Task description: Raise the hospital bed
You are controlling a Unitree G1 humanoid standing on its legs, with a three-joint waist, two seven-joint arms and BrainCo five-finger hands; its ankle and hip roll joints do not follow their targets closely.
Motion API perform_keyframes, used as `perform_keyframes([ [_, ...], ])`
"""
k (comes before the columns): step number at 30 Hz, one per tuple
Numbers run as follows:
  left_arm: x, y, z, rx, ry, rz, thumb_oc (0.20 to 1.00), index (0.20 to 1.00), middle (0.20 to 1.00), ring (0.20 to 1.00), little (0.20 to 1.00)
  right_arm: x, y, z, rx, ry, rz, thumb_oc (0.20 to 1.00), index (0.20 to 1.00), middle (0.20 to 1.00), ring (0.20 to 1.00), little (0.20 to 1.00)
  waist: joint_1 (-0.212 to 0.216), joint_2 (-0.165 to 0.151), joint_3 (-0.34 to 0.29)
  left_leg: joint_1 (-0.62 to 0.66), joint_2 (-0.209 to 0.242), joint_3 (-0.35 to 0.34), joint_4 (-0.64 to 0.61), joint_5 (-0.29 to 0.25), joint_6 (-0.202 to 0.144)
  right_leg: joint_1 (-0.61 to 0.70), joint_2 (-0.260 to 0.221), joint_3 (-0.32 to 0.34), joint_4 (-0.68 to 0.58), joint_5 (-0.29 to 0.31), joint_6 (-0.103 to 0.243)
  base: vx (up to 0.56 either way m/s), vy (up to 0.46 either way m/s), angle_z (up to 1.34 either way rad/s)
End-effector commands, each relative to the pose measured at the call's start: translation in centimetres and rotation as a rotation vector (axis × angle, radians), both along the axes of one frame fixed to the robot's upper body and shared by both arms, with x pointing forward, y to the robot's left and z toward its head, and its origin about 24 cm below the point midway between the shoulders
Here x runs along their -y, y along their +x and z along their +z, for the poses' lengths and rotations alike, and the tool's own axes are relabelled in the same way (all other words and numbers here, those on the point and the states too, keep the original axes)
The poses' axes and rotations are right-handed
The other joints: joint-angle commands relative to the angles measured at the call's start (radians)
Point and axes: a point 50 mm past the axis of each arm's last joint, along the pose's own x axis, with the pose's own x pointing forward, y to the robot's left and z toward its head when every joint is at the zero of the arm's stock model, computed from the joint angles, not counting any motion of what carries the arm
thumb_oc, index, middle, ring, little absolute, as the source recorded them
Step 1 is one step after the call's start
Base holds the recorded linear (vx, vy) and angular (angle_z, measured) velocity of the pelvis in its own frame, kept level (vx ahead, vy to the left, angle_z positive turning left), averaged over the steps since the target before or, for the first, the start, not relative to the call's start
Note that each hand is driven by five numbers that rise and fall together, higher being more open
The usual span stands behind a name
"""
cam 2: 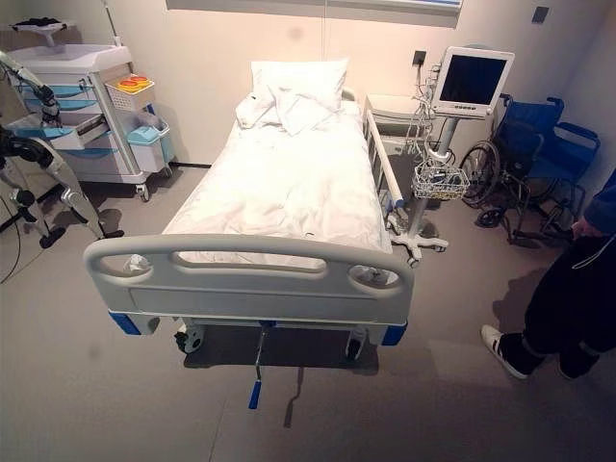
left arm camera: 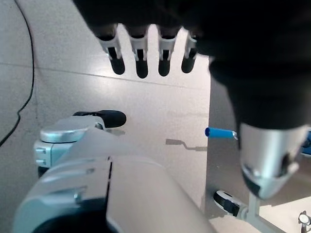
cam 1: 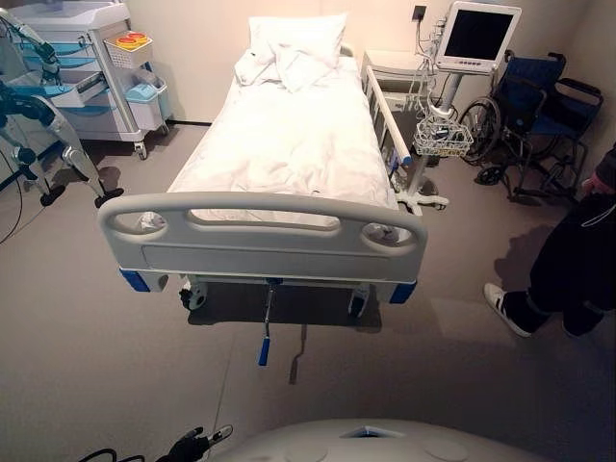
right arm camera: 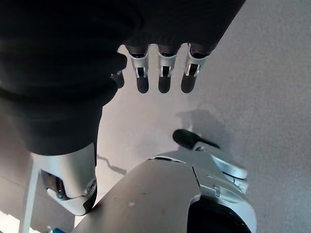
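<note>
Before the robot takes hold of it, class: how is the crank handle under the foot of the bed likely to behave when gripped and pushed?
The crank handle is a thin metal rod, so probably stiff and light. It hangs from under the footboard, so it may swing before it turns. Its blue grip looks smooth and narrow, perhaps slippery for an open left hand.

Bare floor [cam 1: 115, 366] before the crank [cam 1: 266, 332] — footboard [cam 1: 260, 245] above, a person's leg [cam 1: 563, 269] well right.

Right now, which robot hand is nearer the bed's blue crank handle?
Left, likely: the crank handle shows just past the left hand; the right hand hangs on the far side.
</note>
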Motion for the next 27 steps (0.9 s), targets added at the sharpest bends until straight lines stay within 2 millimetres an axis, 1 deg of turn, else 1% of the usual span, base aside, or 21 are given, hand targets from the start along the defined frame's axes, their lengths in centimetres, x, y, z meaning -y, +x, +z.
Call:
perform_keyframes([
  [1, 0.84, 3.36, 0.07, 0.049, -0.02, -0.052, 1.0, 1.0, 1.0, 1.0, 1.0, 0.69, 2.62, 0.41, 0.06, -0.02, 0.004, 1.0, 1.0, 1.0, 1.0, 1.0, 0.027, -0.002, 0.054, 0.056, -0.084, 0.032, 0.007, -0.06, 0.06, 0.016, 0.011, -0.001, 0.103, -0.064, 0.053, -0.23, 0.001, -0.16],
  [3, 0.88, 3.37, 0.07, 0.046, -0.015, -0.07, 1.0, 1.0, 1.0, 1.0, 1.0, 0.66, 2.68, 0.42, 0.062, -0.019, 0.006, 1.0, 1.0, 1.0, 1.0, 1.0, 0.027, -0.002, 0.054, 0.055, -0.083, 0.032, 0.007, -0.061, 0.06, 0.016, 0.011, 0.0, 0.102, -0.064, 0.053, -0.11, 0.001, -0.08],
  [8, 0.88, 3.6, 0.11, 0.056, -0.02, -0.052, 1.0, 1.0, 1.0, 1.0, 1.0, 0.59, 2.69, 0.4, 0.061, -0.016, 0.008, 1.0, 1.0, 1.0, 1.0, 1.0, 0.026, -0.003, 0.053, 0.056, -0.084, 0.032, 0.007, -0.062, 0.06, 0.017, 0.011, 0.0, 0.103, -0.065, 0.053, 0.0, 0.0, 0.0],
  [15, 0.96, 3.23, 0.02, 0.047, -0.026, -0.046, 1.0, 1.0, 1.0, 1.0, 1.0, 0.75, 2.5, 0.41, 0.056, -0.02, 0.005, 1.0, 1.0, 1.0, 1.0, 1.0, 0.026, -0.002, 0.055, 0.055, -0.083, 0.032, 0.007, -0.061, 0.06, 0.015, 0.01, -0.003, 0.107, -0.067, 0.053, 0.0, 0.0, 0.0],
  [27, 0.96, 3.22, 0.02, 0.046, -0.027, -0.048, 1.0, 1.0, 1.0, 1.0, 1.0, 0.84, 2.54, 0.44, 0.057, -0.019, 0.005, 1.0, 1.0, 1.0, 1.0, 1.0, 0.025, 0.001, 0.055, 0.055, -0.083, 0.031, 0.007, -0.062, 0.061, 0.013, 0.009, -0.004, 0.112, -0.07, 0.052, 0.0, 0.0, 0.0],
])
